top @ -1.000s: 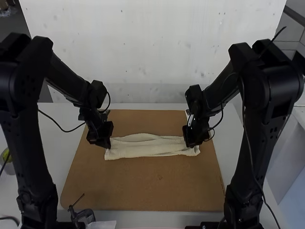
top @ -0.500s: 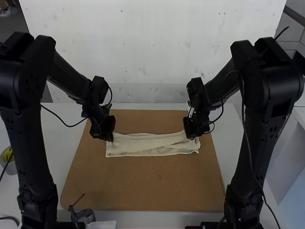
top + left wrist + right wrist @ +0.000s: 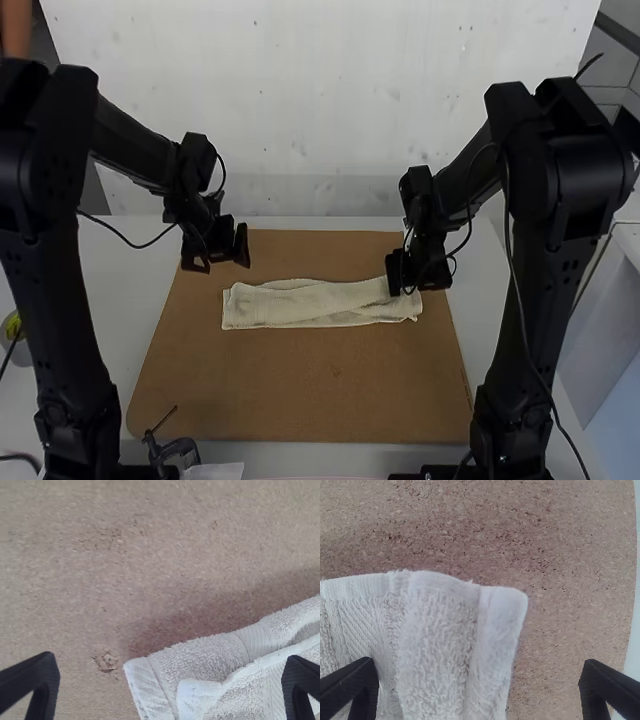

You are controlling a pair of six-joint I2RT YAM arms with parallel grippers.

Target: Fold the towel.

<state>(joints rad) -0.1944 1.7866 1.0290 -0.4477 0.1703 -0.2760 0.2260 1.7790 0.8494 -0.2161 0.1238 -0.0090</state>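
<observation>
This looks like a robotics lab or a similar test station: a black left arm [image 3: 50,300] and a matching right arm [image 3: 545,300] stand at a pale table [image 3: 130,300], with a loose cable [image 3: 147,245] looping by the left one. A brown, cork-like board [image 3: 330,390] covers the middle as a work surface, and a plain, speckled white panel [image 3: 310,110] rises behind it.

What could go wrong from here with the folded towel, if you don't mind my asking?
The open right gripper has one finger over the towel, so it might snag the cloth and pull the fold askew when moved. At the end near the open left gripper, the towel's layers lie unevenly, so another fold could come out crooked.
</observation>
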